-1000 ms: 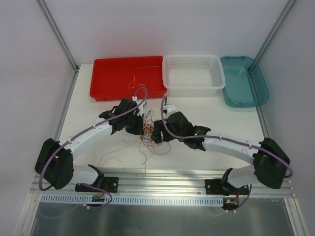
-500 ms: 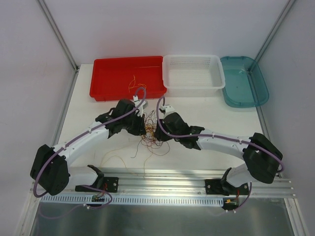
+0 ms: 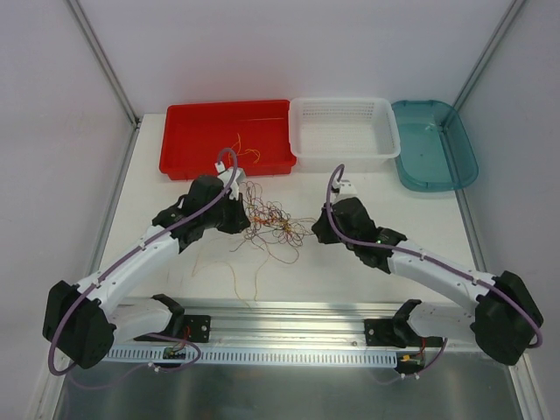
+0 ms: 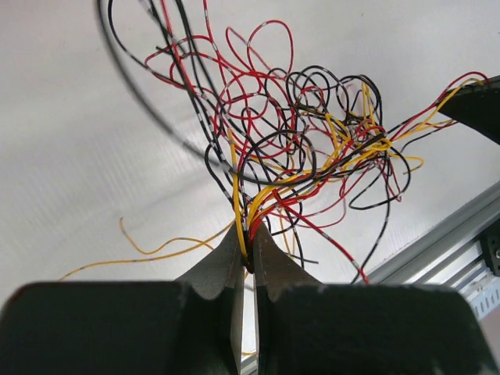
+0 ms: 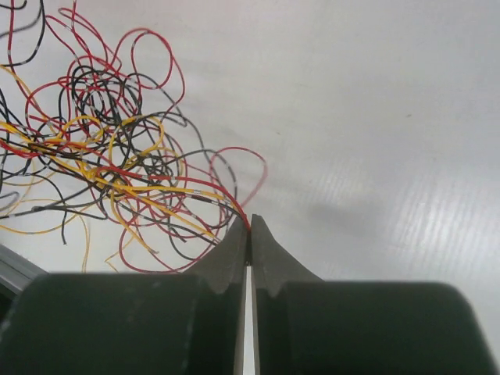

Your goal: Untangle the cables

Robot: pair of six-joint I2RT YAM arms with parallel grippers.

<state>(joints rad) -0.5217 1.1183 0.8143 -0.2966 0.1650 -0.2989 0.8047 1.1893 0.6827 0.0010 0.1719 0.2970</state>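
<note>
The cables (image 3: 274, 223) are spread in a loose tangle (yellow, red and black) over the table (image 3: 411, 210), between the two grippers. The left gripper (image 4: 248, 232) is clamped tight on several strands. The right gripper (image 5: 248, 224) is pinched closed on strands at the opposite side. A few strands are seen in the red tray (image 3: 192, 140).

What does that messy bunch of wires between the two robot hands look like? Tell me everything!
The wires are very thin, bendy strands in red, black and yellow, looped and knotted into one loose clump. The clump is spread out between the two arms over the white table. The left gripper pinches several strands on one side, and the right gripper pinches a few on the other. Some loose ends trail down toward the near edge.
</note>
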